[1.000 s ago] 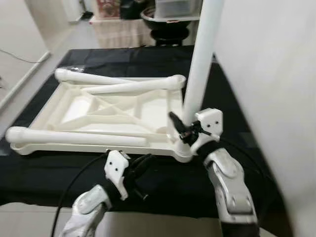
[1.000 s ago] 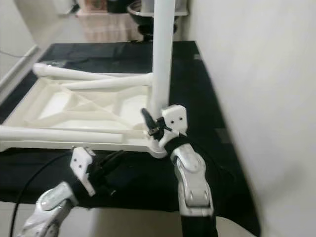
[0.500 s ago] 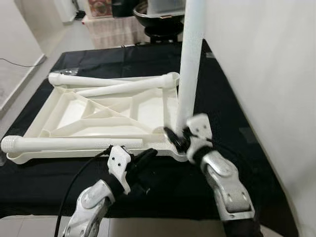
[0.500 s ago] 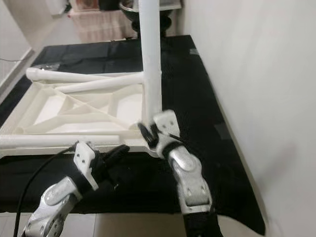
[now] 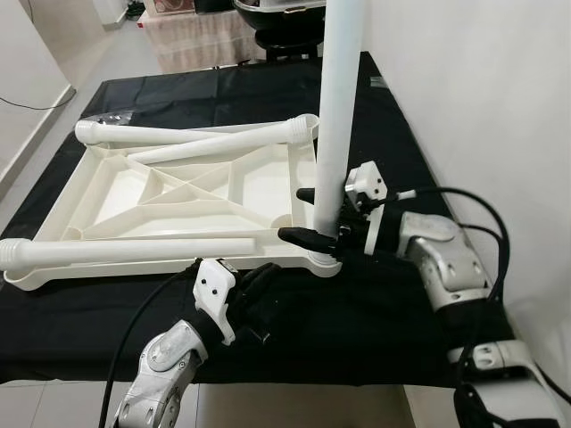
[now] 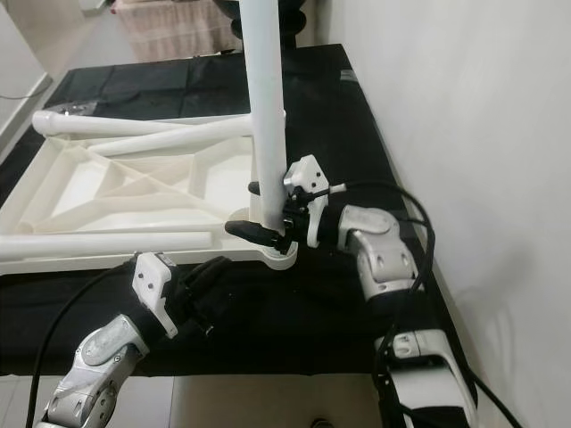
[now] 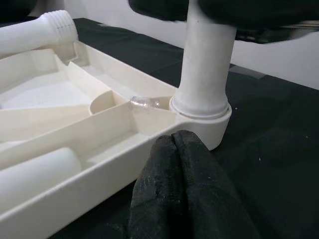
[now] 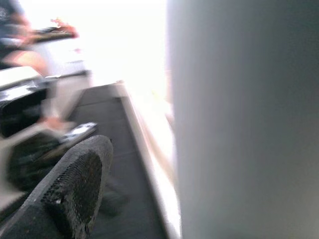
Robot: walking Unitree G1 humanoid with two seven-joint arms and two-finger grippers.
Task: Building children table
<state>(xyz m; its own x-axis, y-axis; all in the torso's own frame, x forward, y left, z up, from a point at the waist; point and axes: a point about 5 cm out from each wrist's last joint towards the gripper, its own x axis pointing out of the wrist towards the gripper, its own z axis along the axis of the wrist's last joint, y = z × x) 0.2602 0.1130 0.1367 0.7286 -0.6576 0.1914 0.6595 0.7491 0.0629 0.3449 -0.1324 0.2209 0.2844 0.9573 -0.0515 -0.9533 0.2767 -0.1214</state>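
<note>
The white table top (image 5: 125, 192) lies upside down on a black-covered table (image 5: 393, 125). One white leg (image 5: 337, 116) stands upright in the socket (image 7: 202, 112) at its near right corner. My right gripper (image 5: 292, 214) reaches in from the right, low on this leg, open, with one finger on each side; in the right wrist view a gap separates the finger (image 8: 75, 189) from the leg (image 8: 244, 119). My left gripper (image 7: 172, 142) is shut and empty, its tips against the top's near edge just before that socket. Three loose legs rest on the top, one along the front (image 5: 134, 251).
A white wall (image 5: 482, 89) runs close along the table's right side. Bare floor (image 5: 27, 125) lies to the left. Dark pots and a covered stand (image 5: 205, 36) sit beyond the far edge. A black cable (image 5: 134, 339) trails from my left arm.
The camera has shifted. My right arm has swung from the front round to the right of the upright leg, its fingers now straddling the leg sideways. The left gripper stays by the near edge.
</note>
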